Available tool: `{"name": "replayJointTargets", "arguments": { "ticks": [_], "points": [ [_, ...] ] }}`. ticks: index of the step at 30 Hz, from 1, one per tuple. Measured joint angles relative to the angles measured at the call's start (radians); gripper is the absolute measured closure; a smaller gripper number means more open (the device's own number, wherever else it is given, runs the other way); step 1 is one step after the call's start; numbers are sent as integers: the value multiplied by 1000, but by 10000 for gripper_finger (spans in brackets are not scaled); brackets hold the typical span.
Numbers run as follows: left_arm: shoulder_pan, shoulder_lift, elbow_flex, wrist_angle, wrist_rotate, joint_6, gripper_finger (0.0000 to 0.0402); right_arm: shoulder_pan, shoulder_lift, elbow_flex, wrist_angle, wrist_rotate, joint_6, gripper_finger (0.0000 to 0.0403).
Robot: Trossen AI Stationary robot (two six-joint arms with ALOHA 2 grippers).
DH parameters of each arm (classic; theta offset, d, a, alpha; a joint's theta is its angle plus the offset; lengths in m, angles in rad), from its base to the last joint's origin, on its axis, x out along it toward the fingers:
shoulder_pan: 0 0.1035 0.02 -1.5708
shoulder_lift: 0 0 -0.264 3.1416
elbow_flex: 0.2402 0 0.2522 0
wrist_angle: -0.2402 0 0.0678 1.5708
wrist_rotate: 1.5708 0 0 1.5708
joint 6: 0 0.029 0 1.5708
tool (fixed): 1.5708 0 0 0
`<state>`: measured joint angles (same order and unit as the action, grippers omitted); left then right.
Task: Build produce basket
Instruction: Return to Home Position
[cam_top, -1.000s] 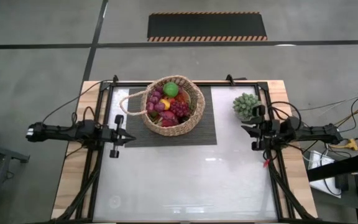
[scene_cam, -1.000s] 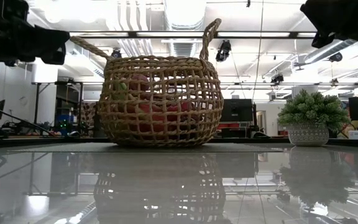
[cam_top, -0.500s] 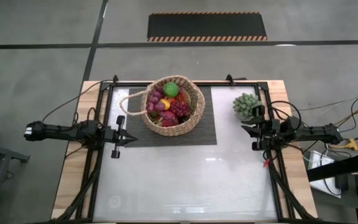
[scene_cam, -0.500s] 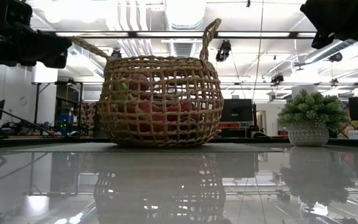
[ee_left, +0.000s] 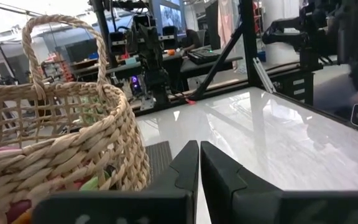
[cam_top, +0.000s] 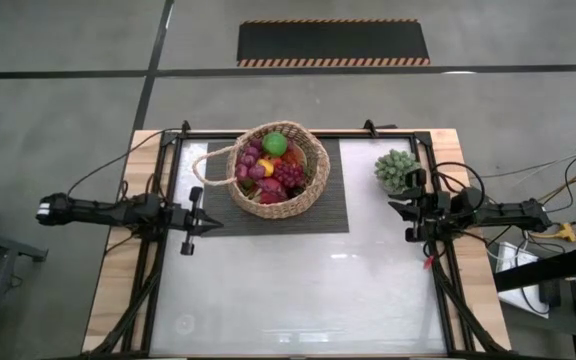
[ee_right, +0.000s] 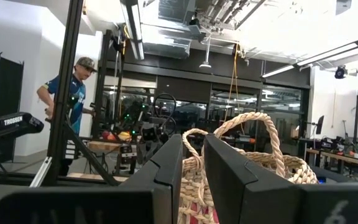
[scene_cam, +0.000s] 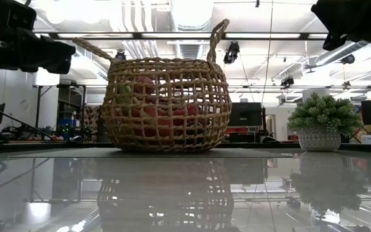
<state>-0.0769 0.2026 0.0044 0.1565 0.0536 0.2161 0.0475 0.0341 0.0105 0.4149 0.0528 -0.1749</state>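
The tan wicker basket (cam_top: pixel 278 170) stands on a dark mat (cam_top: pixel 333 205) at the table's far middle. It holds the produce (cam_top: pixel 271 170): purple grapes, a green apple (cam_top: pixel 275 145), and red, pink and yellow pieces. In the low view the red fruit shows through the basket's weave (scene_cam: pixel 166 106). My left gripper (cam_top: pixel 211 222) hovers left of the basket, level and shut, with the basket's wall (ee_left: pixel 55 162) close beside its fingers (ee_left: pixel 199 158). My right gripper (cam_top: pixel 393 210) hovers at the right side and points toward the basket (ee_right: pixel 247 162). Its fingers stand a narrow gap apart (ee_right: pixel 193 155).
A grey-green potted plant (cam_top: pixel 396 170) stands at the far right, just beyond my right gripper. Black frame rails run along the table's edges. The glossy white surface (cam_top: pixel 298 290) lies in front of the mat. A person stands in the room behind.
My left gripper has sunk a little beside the basket and stays shut. The basket and the fruit have kept still.
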Motion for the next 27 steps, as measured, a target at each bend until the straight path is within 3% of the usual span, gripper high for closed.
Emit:
{"name": "replayJointTargets", "arguments": {
  "ticks": [27],
  "points": [
    [0, 36, 0, 0, 1, 0, 402, 0, 0, 0, 0, 0, 0, 346]
  ]
}}
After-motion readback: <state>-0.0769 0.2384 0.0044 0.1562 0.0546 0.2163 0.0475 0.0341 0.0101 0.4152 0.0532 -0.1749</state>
